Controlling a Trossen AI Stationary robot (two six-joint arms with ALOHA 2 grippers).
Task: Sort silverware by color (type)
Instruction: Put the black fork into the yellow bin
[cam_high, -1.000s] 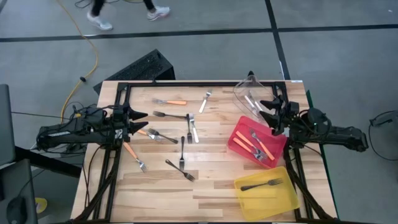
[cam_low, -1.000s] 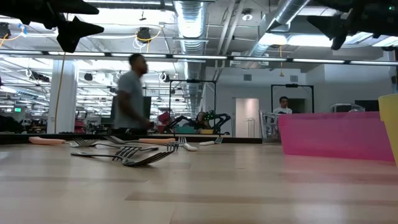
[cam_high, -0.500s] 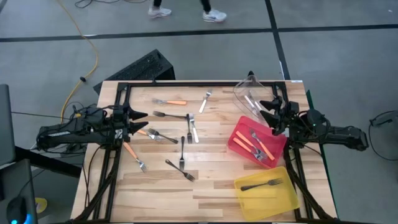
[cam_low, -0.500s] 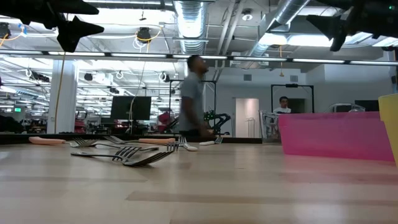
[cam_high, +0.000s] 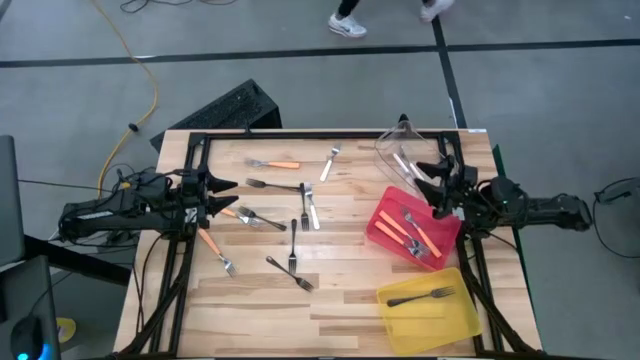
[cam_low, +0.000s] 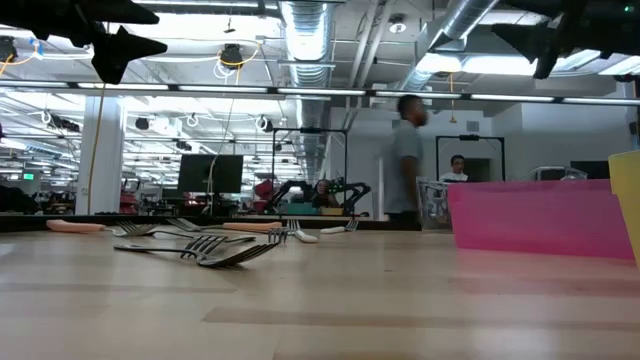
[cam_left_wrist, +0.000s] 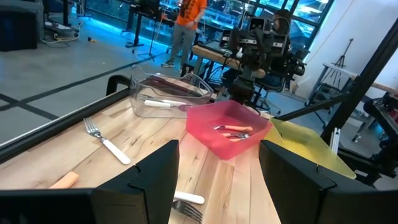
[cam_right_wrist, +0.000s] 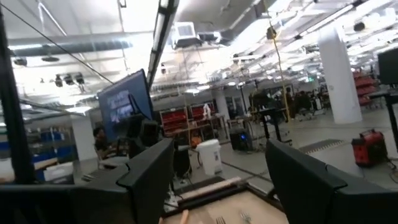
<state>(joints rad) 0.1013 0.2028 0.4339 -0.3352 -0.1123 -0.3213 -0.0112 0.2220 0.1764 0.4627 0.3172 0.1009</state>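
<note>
Several forks lie flat on the wooden table: black ones (cam_high: 272, 185) (cam_high: 293, 245) (cam_high: 290, 272), orange-handled ones (cam_high: 275, 164) (cam_high: 213, 247) and pale ones (cam_high: 329, 163) (cam_high: 311, 207). In the low view they show as a heap (cam_low: 210, 245). My left gripper (cam_high: 228, 193) (cam_left_wrist: 217, 180) hovers open above the table's left side, near an orange-handled fork (cam_high: 250, 216). My right gripper (cam_high: 425, 177) (cam_right_wrist: 217, 180) hangs open above the far corner of the red bin (cam_high: 378, 213). In the low view both grippers (cam_low: 140, 30) (cam_low: 520, 40) are high above the tabletop.
The red bin holds orange-handled forks (cam_high: 415, 233). The yellow bin (cam_high: 462, 318) at the near right holds a black fork (cam_high: 418, 296). The clear bin (cam_high: 385, 148) at the far right holds pale forks (cam_left_wrist: 163, 103). A black frame (cam_high: 300, 134) runs along the far edge. A person (cam_low: 405, 150) walks beyond it.
A person beyond the table's far edge has walked across toward the right. Both arms and the forks have stayed where they were.
</note>
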